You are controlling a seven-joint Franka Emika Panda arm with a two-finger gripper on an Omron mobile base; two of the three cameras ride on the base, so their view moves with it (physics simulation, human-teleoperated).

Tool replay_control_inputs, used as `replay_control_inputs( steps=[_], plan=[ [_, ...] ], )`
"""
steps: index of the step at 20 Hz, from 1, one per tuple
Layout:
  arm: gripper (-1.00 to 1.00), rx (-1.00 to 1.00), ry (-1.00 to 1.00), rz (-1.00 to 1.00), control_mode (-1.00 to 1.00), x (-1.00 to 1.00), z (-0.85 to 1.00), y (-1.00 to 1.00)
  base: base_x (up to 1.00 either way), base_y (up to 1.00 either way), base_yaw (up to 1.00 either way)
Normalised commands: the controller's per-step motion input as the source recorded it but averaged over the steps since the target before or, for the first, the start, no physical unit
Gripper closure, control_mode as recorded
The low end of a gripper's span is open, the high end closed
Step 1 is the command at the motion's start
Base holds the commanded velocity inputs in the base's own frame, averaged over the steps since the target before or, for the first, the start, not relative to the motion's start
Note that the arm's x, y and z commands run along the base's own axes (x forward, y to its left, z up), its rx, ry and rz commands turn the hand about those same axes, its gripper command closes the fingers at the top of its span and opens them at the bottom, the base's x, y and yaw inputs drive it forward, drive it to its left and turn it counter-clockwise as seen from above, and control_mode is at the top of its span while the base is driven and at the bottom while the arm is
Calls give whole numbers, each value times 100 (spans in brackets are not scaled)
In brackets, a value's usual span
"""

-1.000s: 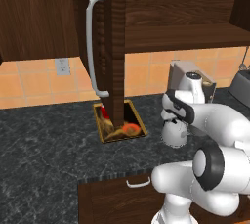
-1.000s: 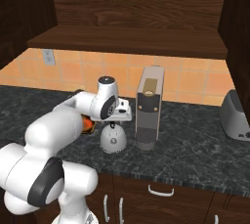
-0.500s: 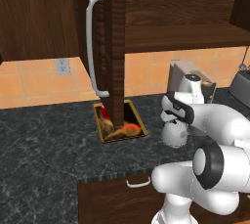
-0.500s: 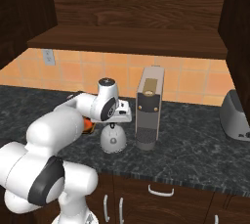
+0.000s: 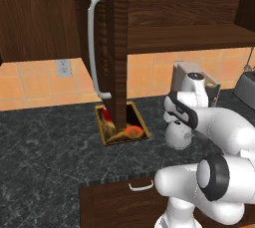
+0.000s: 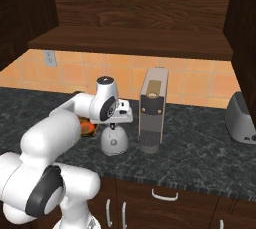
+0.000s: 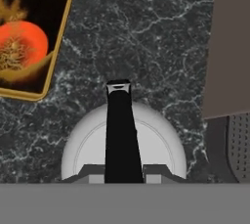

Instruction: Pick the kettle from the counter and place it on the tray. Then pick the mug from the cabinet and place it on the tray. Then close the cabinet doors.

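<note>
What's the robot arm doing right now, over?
Gripper down on the kettle, jaws closing at its top. Kettle on the counter, tray alongside. Coffee machine close beside the kettle.

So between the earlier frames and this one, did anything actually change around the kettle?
Very little shows. The arm has shifted slightly, with the gripper down on top of the kettle; its jaws seem to have drawn in on the lid, though the frames don't show a firm grip. The kettle has moved slightly with the gripper, beside the coffee machine. The tray and the open cabinet door are unchanged.
</note>
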Motion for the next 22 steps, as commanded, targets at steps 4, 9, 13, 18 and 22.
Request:
replay_control_inputs(
  steps=[4,9,13,18,22],
  plan=[
    [100,-11,-5,1,-100,-4,55,51,0,0,0],
    [100,-1,-1,16,-100,11,25,69,0,0,0],
    [100,0,0,25,-100,40,2,50,0,0,0],
    [100,0,0,23,-100,46,-1,47,0,0,0],
    [100,0,0,23,-100,45,-2,48,0,0,0]
  ],
)
